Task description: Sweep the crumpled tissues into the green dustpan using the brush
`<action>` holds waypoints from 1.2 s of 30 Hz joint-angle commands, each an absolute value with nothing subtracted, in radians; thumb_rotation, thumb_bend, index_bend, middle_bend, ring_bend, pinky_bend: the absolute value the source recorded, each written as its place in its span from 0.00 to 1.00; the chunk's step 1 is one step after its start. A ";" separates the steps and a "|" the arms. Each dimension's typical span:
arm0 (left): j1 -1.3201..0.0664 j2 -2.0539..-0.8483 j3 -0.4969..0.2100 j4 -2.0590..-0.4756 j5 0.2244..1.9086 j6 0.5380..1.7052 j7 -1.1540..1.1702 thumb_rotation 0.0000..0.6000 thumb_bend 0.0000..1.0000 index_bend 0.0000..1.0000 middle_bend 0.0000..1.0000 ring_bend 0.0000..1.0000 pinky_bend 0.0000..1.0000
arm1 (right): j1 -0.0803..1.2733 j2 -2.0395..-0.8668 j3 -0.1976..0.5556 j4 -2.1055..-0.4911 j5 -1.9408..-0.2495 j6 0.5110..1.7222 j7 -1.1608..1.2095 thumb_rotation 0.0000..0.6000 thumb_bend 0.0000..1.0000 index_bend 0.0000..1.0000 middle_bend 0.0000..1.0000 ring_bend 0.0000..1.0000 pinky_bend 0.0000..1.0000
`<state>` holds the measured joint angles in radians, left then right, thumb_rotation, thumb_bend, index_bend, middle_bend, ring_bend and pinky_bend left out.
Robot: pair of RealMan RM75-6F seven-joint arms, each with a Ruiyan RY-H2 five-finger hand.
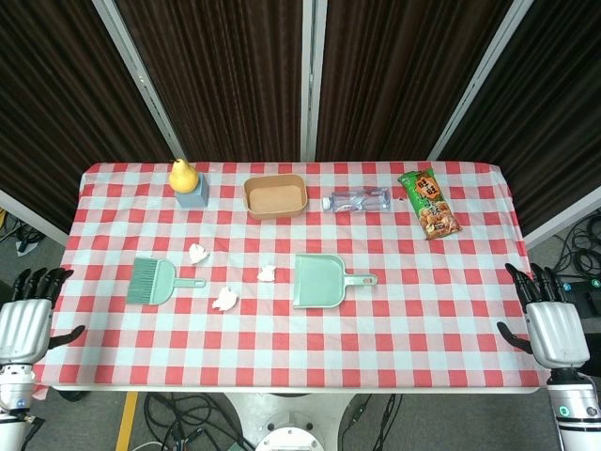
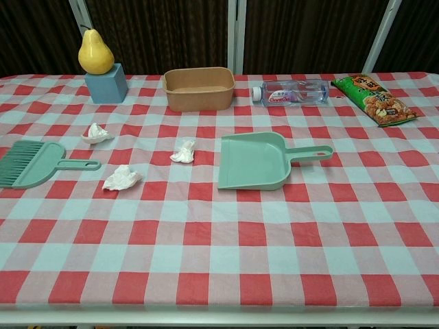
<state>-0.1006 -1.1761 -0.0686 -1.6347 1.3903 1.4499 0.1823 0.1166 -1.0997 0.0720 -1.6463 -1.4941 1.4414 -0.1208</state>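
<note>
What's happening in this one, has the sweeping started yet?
Not yet. Both hands hang at the table's near corners, the left hand and right hand open and holding nothing. The brush lies untouched at the left of the checked tablecloth, and the green dustpan sits near the middle, handle pointing right. Three crumpled tissues lie loose between them, none in the dustpan. A pear on a block, a tub, a bottle and a snack bag line the far edge.

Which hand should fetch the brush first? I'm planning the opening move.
Left. The brush lies on the table's left side, nearer the idle left hand; the right hand waits off the far right edge, nearer the dustpan.
</note>
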 commanded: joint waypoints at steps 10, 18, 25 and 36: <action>-0.105 -1.202 -0.067 -1.611 1.410 1.459 0.170 1.00 0.02 0.16 0.14 0.09 0.08 | 0.121 -1.095 0.076 -1.664 -1.506 1.452 -0.125 1.00 0.13 0.04 0.18 0.01 0.06; -0.213 -1.176 -0.116 -1.601 1.482 1.390 0.138 1.00 0.02 0.24 0.21 0.18 0.19 | 0.117 -1.081 0.092 -1.686 -1.514 1.487 -0.152 1.00 0.12 0.04 0.18 0.01 0.06; -0.364 -1.242 -0.161 -1.531 1.493 1.243 0.177 1.00 0.06 0.35 0.35 0.40 0.52 | 0.115 -1.057 0.102 -1.713 -1.518 1.505 -0.171 1.00 0.12 0.04 0.18 0.01 0.06; -0.531 -1.392 -0.171 -1.398 1.339 0.991 0.376 1.00 0.16 0.38 0.43 0.62 0.82 | 0.113 -1.048 0.102 -1.711 -1.495 1.493 -0.160 1.00 0.12 0.04 0.18 0.01 0.06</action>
